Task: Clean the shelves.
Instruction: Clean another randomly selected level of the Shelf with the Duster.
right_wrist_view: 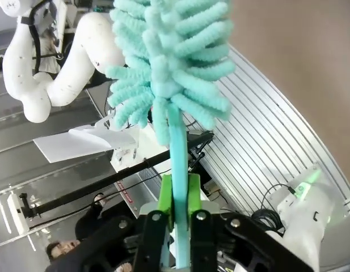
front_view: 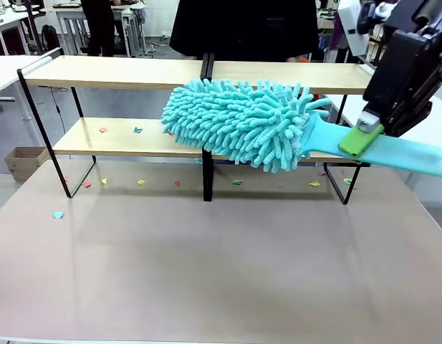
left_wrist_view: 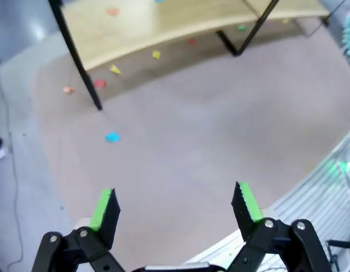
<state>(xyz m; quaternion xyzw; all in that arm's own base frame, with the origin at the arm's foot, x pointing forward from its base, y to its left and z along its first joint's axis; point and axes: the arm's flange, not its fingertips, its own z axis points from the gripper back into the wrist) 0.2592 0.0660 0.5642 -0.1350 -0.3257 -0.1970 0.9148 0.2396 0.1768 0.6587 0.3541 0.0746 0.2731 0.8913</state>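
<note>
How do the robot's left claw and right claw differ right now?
The left claw is open, its green pads wide apart; the right claw is shut. The left claw holds nothing, while the right claw grips the handle of a turquoise duster. The left claw points down at the table; the right claw holds the duster's head in front of the shelves. Both are black with green pads.

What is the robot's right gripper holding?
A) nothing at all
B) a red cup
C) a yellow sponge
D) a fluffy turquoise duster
D: the right gripper has its green pads shut on the flat handle of the fluffy turquoise microfibre duster.
</note>
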